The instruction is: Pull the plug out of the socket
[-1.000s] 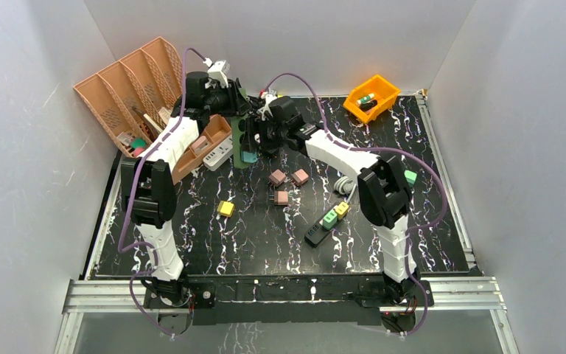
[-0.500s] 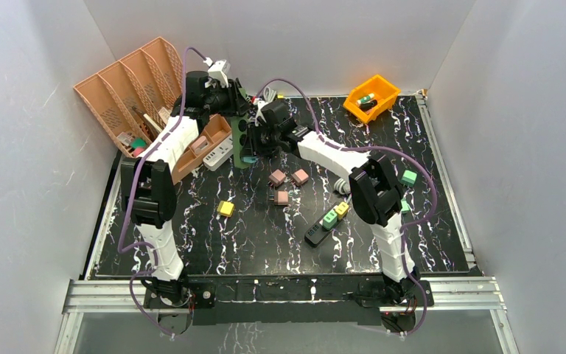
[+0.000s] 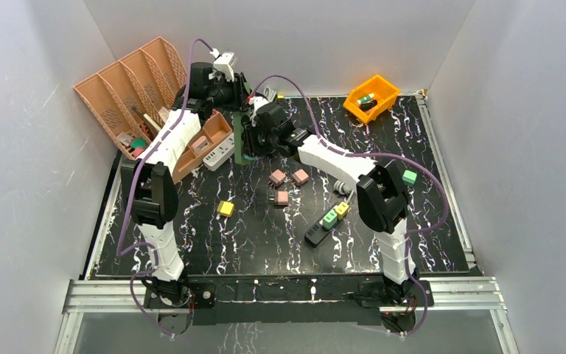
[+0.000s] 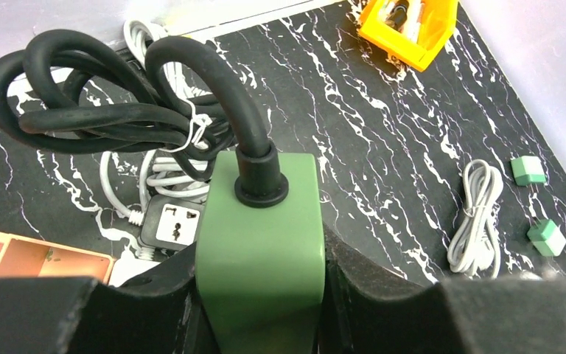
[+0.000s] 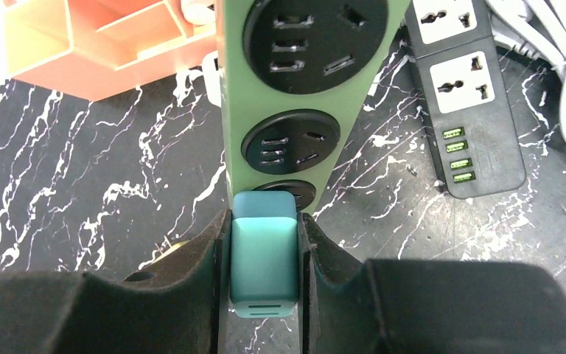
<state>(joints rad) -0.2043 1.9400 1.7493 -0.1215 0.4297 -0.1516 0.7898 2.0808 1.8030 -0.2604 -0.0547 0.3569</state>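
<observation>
Overhead view: both arms stretched toward the back of a black marbled table (image 3: 427, 221), meeting just left of centre at an upright green power strip (image 3: 243, 155). Left gripper (image 3: 230, 92) at the strip's top, right gripper (image 3: 250, 140) lower down on its face. Finger detail too small to make out here; plug hidden behind the right gripper. Around them: a peach desk organizer (image 3: 118, 88) at far left, a yellow bin (image 3: 372, 96) at the far right, pink cubes (image 3: 287, 181), a yellow cube (image 3: 226, 209) and a black power strip (image 3: 324, 225) carrying green and yellow plugs, nearer the middle.

Left wrist view: left gripper (image 4: 259, 310) closed tight on the cable end of the green power strip (image 4: 258, 228), one black finger (image 4: 155, 295) pressed against each side of the green body. Thick black cable (image 4: 191, 81) rising from the strip's end into a tied coil. Behind, on the table: a black socket bar (image 4: 173, 225), a white cable bundle (image 4: 475, 214), two green cubes (image 4: 527, 169).

Right wrist view: right gripper (image 5: 264, 273) clamped on a teal plug (image 5: 264, 251), fingers (image 5: 191, 273) flat against its left and right sides. Plug at the lower end of the green power strip (image 5: 295, 96), its top edge covering part of the third round socket; seated or free, impossible to tell. Black socket bar (image 5: 472, 110) to the right, orange tray (image 5: 103, 37) at upper left.
</observation>
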